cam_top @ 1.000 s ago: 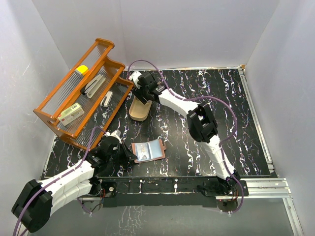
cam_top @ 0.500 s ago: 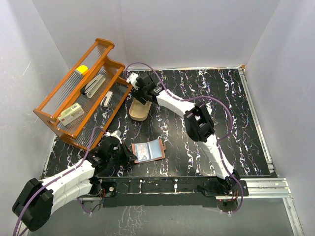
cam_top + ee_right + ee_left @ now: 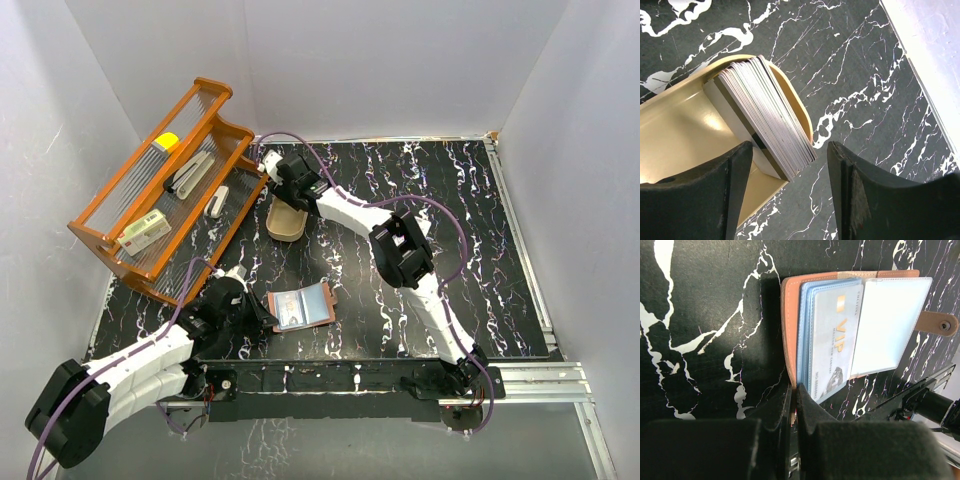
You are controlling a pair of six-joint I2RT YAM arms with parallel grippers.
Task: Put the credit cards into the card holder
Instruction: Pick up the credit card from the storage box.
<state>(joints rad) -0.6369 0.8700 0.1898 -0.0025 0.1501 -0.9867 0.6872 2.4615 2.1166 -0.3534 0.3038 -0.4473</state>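
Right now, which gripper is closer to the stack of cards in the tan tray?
Right. The right gripper hangs open above the tray, straddling the credit cards. The left gripper is far off at the near edge, shut on the card holder.

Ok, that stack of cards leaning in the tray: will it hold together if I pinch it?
Probably not as one block: the cards are loose, fanned and leaning against the tray end, so they may slide apart. Each looks thin, stiff and glossy, so likely slippery between the fingers.
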